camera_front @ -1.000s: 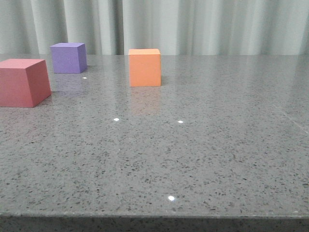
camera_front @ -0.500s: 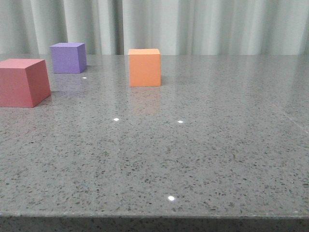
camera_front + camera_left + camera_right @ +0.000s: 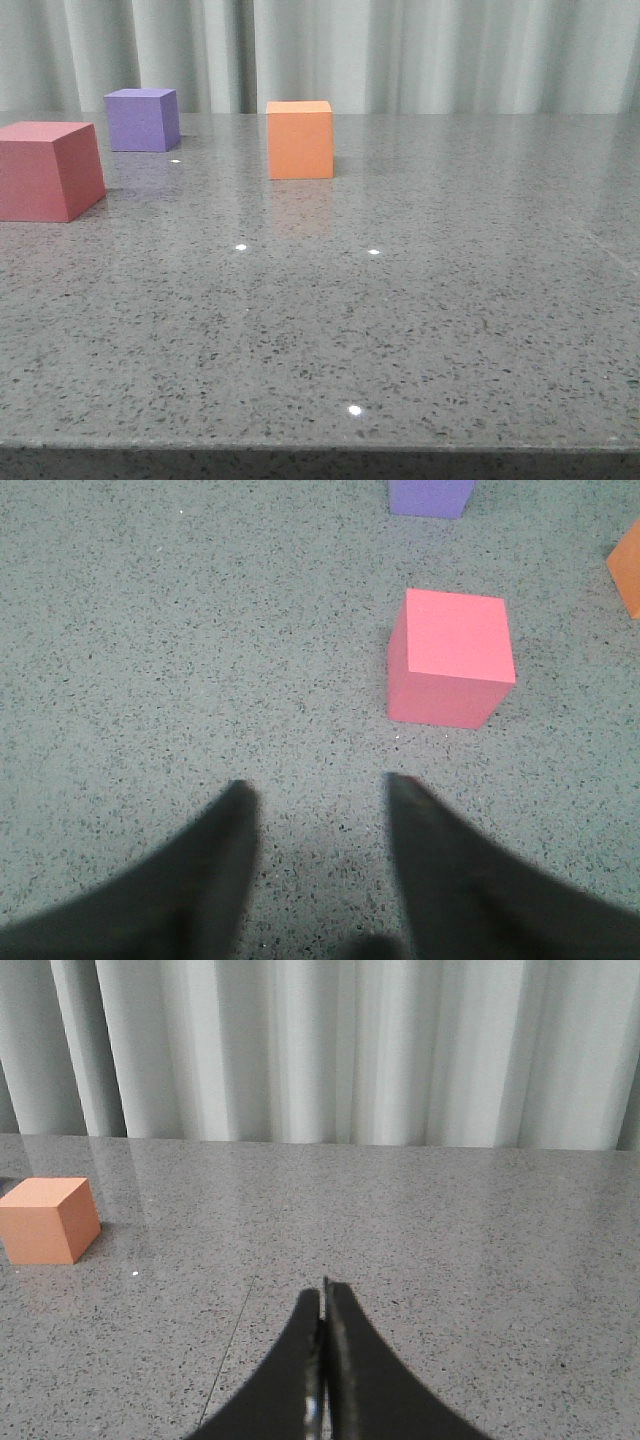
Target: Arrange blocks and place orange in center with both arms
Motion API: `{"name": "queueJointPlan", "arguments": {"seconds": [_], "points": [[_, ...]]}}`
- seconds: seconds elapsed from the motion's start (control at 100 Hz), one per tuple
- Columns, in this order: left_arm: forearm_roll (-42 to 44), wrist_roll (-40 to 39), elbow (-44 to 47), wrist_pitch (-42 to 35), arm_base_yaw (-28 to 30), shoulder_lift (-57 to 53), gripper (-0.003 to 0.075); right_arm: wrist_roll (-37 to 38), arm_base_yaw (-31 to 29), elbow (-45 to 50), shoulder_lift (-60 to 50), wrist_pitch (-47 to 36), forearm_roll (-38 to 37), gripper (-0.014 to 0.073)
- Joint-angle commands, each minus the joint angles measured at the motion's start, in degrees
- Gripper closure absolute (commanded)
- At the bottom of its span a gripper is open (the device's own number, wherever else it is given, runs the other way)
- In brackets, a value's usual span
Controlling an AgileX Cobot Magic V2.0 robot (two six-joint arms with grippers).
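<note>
In the front view a red-pink cube (image 3: 48,170) sits at the left edge, a purple cube (image 3: 142,119) behind it, and the orange cube (image 3: 300,139) right of them near the middle back. No gripper shows in the front view. In the left wrist view my left gripper (image 3: 318,785) is open and empty above the table, short of the red-pink cube (image 3: 452,657); the purple cube (image 3: 430,496) and a corner of the orange cube (image 3: 627,570) lie beyond. In the right wrist view my right gripper (image 3: 324,1288) is shut and empty, well apart from the orange cube (image 3: 48,1220).
The grey speckled table (image 3: 400,300) ends in a front edge at the bottom of the front view. Pale curtains (image 3: 400,55) hang behind the table's far edge. A thin seam line (image 3: 232,1340) crosses the tabletop near my right gripper.
</note>
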Motion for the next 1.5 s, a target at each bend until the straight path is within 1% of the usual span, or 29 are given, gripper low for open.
{"name": "queueJointPlan", "arguments": {"seconds": [0.0,0.02,0.03,0.11,0.18,0.37,0.49,0.63,0.78,0.96,1.1,1.2,1.3,1.49], "points": [[-0.21,-0.19,-1.84,-3.38,0.12,0.15,0.0041,-0.22,-0.43,-1.32,0.68,-4.14,-1.5,0.0704],[-0.21,-0.19,-1.84,-3.38,0.12,0.15,0.0001,-0.22,-0.43,-1.32,0.68,-4.14,-1.5,0.0704],[-0.21,-0.19,-1.84,-3.38,0.12,0.15,-0.0002,-0.22,-0.43,-1.32,0.68,-4.14,-1.5,0.0704],[-0.9,-0.19,-1.84,-3.15,0.12,0.15,0.0062,-0.22,-0.43,-1.32,0.68,-4.14,-1.5,0.0704],[-2.5,-0.19,-1.84,-3.01,0.12,0.15,0.009,-0.22,-0.43,-1.32,0.68,-4.14,-1.5,0.0704],[-10.04,-0.19,-2.54,-4.99,0.12,1.7,0.0093,-0.22,-0.43,-1.32,0.68,-4.14,-1.5,0.0704],[-11.45,-0.09,-5.4,-4.99,-0.56,5.82,0.0099,-0.22,-0.43,-1.32,0.68,-4.14,-1.5,0.0704],[-11.45,-0.09,-10.35,-5.91,-5.13,12.31,0.0101,-0.22,-0.43,-1.32,0.68,-4.14,-1.5,0.0704],[-10.59,-1.25,-16.11,-8.25,-13.02,20.5,0.0101,-0.22,-0.43,-1.32,0.68,-4.14,-1.5,0.0704],[0.44,-11.2,-25.21,-9.03,-22.01,32.13,0.0101,-0.22,-0.43,-1.32,0.68,-4.14,-1.5,0.0704],[6.81,-15.43,-32.92,-8.43,-27.84,40.18,0.0101,-0.22,-0.43,-1.32,0.68,-4.14,-1.5,0.0704],[7.28,-15.44,-37.47,-8.54,-30.26,44.37,0.0101,-0.22,-0.43,-1.32,0.68,-4.14,-1.5,0.0704],[7.28,-15.44,-40.42,-9.45,-31.43,47.07,0.0101,-0.22,-0.43,-1.32,0.68,-4.14,-1.5,0.0704],[4.27,-15.44,-41.15,-14.46,-31.43,48.89,0.0101,-0.22,-0.43,-1.32,0.68,-4.14,-1.5,0.0704]]}}
